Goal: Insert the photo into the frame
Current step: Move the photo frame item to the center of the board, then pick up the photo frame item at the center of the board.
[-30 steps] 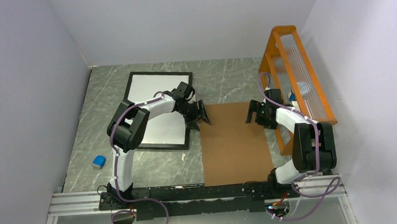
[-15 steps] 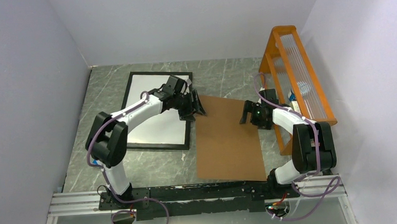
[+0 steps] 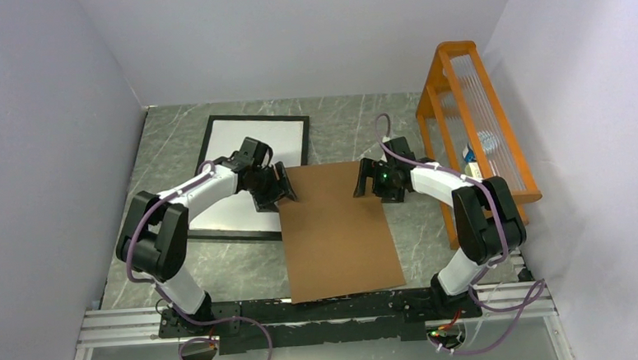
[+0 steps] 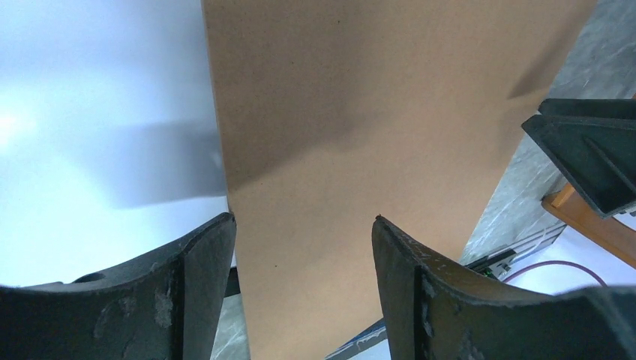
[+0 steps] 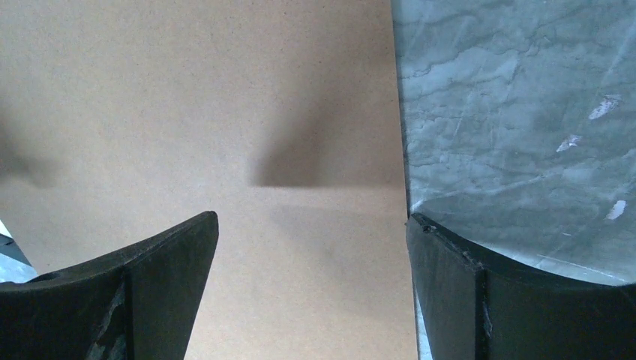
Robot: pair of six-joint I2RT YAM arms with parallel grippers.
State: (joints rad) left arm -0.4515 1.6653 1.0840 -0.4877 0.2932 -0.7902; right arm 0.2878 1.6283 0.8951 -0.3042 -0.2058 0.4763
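— So, from above?
— The frame (image 3: 255, 118) lies far left on the table (image 3: 362, 128) with a white sheet (image 3: 264, 140) inside. A brown board (image 3: 335, 237) overlaps its near right corner. The left claw (image 3: 274, 195) and right claw (image 3: 363, 179) sit at the board's far corners.
— Left wrist?
— Jaws spread apart, astride the board's left edge (white sheet beyond it).
— Right wrist?
— Wide open, straddling the right edge.

Grey marbled table (image 3: 354, 129) bearing black frame (image 3: 259, 117), orange rack (image 3: 457, 48), brown board (image 3: 335, 229) seemingly overlapping frame's edge.

frame (image 3: 255, 116) 1 | white sheet (image 3: 285, 140) 1 | brown board (image 3: 339, 237) 1 | orange rack (image 3: 457, 46) 1 | arms (image 3: 204, 182) (image 3: 443, 180) 2 | end effectors (image 3: 277, 192) (image 3: 367, 186) 2
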